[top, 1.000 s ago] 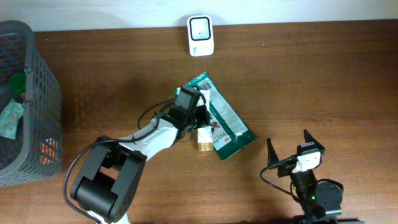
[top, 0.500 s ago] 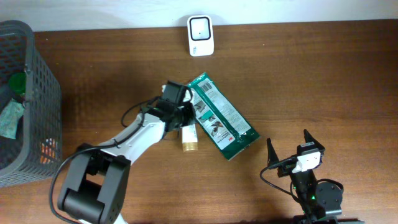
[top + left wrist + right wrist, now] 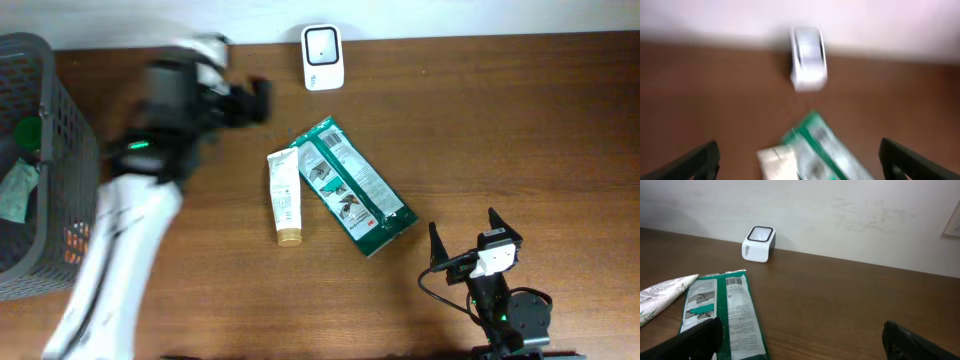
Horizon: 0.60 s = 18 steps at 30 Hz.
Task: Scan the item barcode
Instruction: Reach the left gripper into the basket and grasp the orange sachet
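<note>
Green plastic packet (image 3: 355, 187) is lying flat mid-table beside a cream tube (image 3: 286, 197). It is looking light, floppy and likely slippery, so pinching its sealed end seems best. Both the left gripper (image 3: 799, 145) and right gripper (image 3: 462, 222) are gaping, empty.

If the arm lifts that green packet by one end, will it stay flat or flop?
Probably flop: the green packet looks like a thin, flat pouch. Its printed film looks glossy, so it may slip. Pushed, it should slide, not roll, since it lies flat.
</note>
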Tool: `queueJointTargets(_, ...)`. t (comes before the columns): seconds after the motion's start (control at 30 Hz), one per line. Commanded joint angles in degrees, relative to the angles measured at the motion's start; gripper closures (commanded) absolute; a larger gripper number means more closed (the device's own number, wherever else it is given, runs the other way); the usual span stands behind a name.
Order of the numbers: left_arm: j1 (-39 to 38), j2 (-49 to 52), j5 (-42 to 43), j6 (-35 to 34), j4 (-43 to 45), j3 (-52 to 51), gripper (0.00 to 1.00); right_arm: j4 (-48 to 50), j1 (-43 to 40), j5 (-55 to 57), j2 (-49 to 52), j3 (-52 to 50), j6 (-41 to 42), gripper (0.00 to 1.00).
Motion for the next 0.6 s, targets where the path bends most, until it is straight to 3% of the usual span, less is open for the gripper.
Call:
queueJointTargets(0.0,10.7,-7.5,-5.1,8.0,-1.5,6.8,0.01,0.0,0.3,0.1,-0.4,-0.5,0.5,0.02)
queueJointTargets(0.17,33.6,-9.2,-5.7,7.9,-6.0,8.6,0.01,0.0,0.3,0.1,-0.4,-0.5,0.5,0.02)
queueJointTargets(0.3,45.3,-5.5,-5.6,7.9,-9.7,8.6,0.03,0.0,0.3,0.1,-0.4,-0.5,0.5,0.02)
queueJointTargets(0.57,55.5,7.3,-3.3,8.3,-14.3,8.6,0.09,0.0,0.3,0.1,-0.4,-0.5,0.5,0.02)
